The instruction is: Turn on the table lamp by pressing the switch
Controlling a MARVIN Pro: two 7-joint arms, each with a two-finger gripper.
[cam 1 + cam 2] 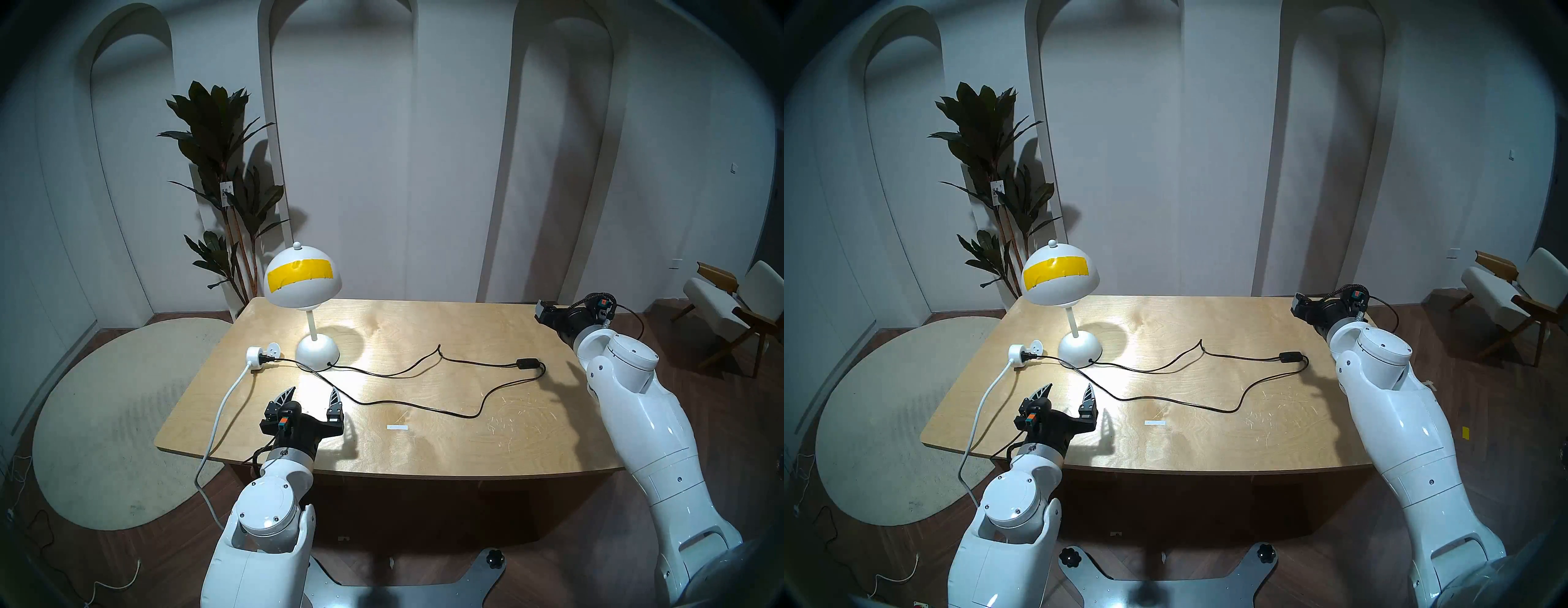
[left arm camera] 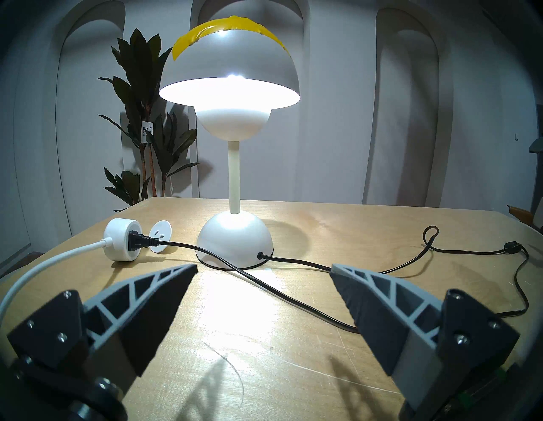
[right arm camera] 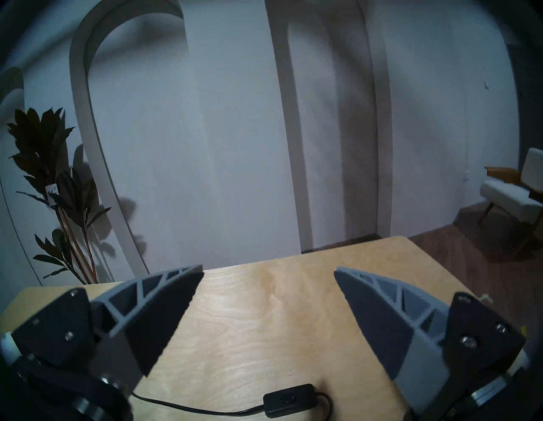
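Note:
The white mushroom table lamp (image 1: 303, 276) stands at the table's far left, with yellow tape on its dome, and it is lit; the left wrist view shows its glowing shade (image 2: 229, 91). Its black cord (image 1: 403, 373) loops across the table to a black inline switch (image 1: 528, 363) at the right. My left gripper (image 1: 312, 392) is open and empty near the front left, in front of the lamp base (image 2: 235, 241). My right gripper (image 3: 269, 269) is open and empty, raised just beyond the switch (image 3: 289, 399) at the table's right edge.
A round white socket (image 1: 256, 354) with a white cable sits left of the lamp base, the lamp's plug in it. A white tape strip (image 1: 397, 427) lies near the front. A plant (image 1: 220, 140) stands behind the table (image 1: 466, 446), a chair (image 1: 729, 305) at the far right.

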